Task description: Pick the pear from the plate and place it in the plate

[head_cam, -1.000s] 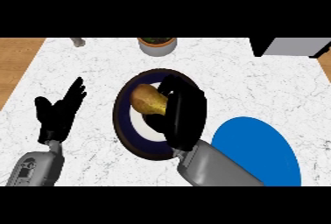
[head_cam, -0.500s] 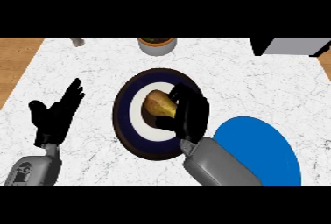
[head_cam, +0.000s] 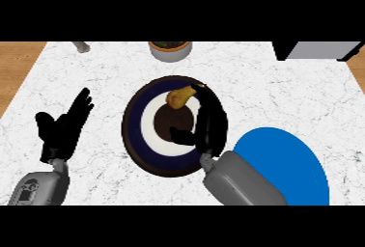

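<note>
Two plates share the worktop (head_cam: pixel 285 77): over the dark ringed plate (head_cam: pixel 143 144) the right robot hand (head_cam: pixel 206 123) is beside the pear (head_cam: pixel 179 95) to carry it to the blue plate (head_cam: pixel 285 164) just right, while the left robot hand (head_cam: pixel 64 128) rests open at its left.

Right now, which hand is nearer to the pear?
Right. The right hand is at the pear over the dark plate; the left hand rests open, well left.

i see a white marbled counter (head_cam: pixel 285 91) carrying a dark ringed plate (head_cam: pixel 135 140) at centre, a blue plate (head_cam: pixel 285 164) just to its right, and a grey pot (head_cam: pixel 170 49) at the far edge.
</note>
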`<state>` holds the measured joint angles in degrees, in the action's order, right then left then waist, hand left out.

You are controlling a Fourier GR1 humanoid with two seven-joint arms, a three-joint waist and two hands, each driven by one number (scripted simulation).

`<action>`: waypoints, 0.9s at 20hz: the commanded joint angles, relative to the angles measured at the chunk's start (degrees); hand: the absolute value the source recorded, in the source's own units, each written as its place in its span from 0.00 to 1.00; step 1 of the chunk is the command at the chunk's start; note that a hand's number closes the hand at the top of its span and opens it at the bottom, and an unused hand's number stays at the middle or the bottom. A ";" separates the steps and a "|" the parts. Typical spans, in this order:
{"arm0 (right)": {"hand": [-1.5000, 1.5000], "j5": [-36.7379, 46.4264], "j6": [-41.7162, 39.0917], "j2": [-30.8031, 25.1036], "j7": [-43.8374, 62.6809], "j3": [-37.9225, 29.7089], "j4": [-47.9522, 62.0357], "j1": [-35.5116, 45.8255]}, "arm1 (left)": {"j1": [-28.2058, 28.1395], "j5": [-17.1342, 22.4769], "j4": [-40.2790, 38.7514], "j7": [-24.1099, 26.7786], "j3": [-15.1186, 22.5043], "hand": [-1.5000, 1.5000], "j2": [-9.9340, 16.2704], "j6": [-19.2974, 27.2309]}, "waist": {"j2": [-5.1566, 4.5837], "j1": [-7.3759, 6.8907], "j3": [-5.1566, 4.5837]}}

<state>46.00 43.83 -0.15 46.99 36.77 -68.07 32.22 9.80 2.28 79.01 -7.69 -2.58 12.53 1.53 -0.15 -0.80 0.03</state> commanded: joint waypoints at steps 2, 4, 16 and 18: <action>0.00 -0.09 9.52 0.14 -4.52 0.58 -4.35 3.84 | -0.29 -0.20 0.47 0.72 0.12 0.50 -0.63 0.22 | 0.10 -0.16 0.01; 0.00 -2.17 11.48 0.14 -8.92 2.30 -12.73 -0.29 | 1.50 1.25 0.95 -3.39 -1.37 0.50 0.79 -0.21 | 0.39 0.72 0.08; 0.00 -30.50 12.27 -0.53 -22.11 -0.16 -25.91 -11.76 | 0.30 -0.36 2.21 -2.50 -0.24 0.50 -1.09 0.91 | -0.11 0.27 0.08; 0.00 -35.35 7.88 -2.31 -28.05 -4.17 -26.52 -12.37 | -2.05 0.68 3.24 -1.58 -1.27 0.50 0.01 -1.32 | 0.05 0.41 0.03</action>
<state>20.04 54.58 -1.28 28.04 35.64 -93.29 22.59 8.67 2.76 80.69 -8.62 -3.68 12.75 0.69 -0.14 -0.40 0.08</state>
